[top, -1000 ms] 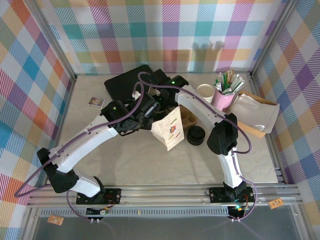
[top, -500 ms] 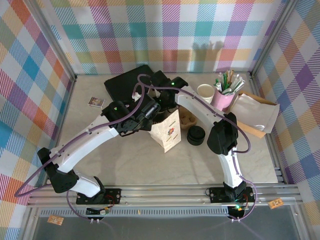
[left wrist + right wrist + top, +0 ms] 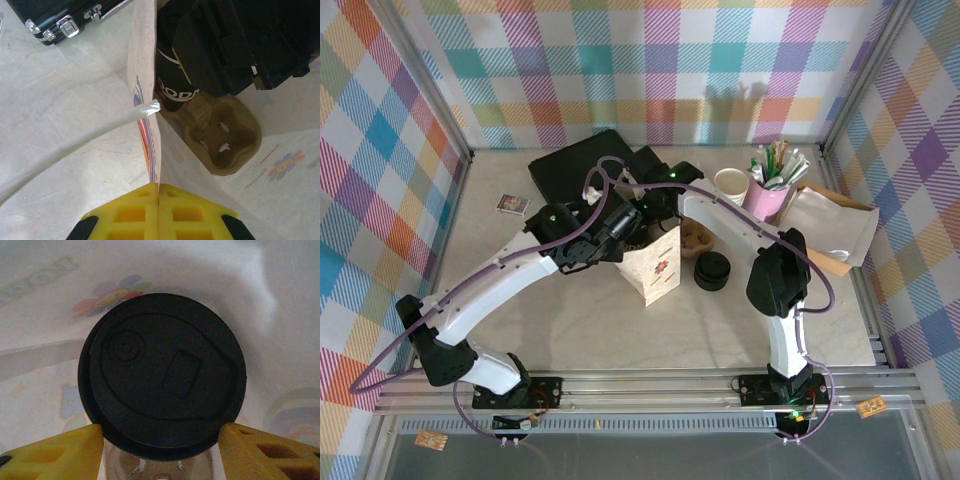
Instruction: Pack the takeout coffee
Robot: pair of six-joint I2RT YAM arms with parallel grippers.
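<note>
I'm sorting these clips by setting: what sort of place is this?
Probably a robot test cell staged as a coffee takeaway counter: plaid walls around a table, a paper bag and a stack of black lids.

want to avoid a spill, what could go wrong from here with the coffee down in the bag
1. The left gripper is shut on just one wall of the paper bag. If that pinch slips, the mouth may fold in onto the right gripper.
2. The right gripper's fingers flank the lid of the takeout coffee inside the bag. Pulling out askew could drag the lid or tip the cup at the cardboard carrier.
</note>
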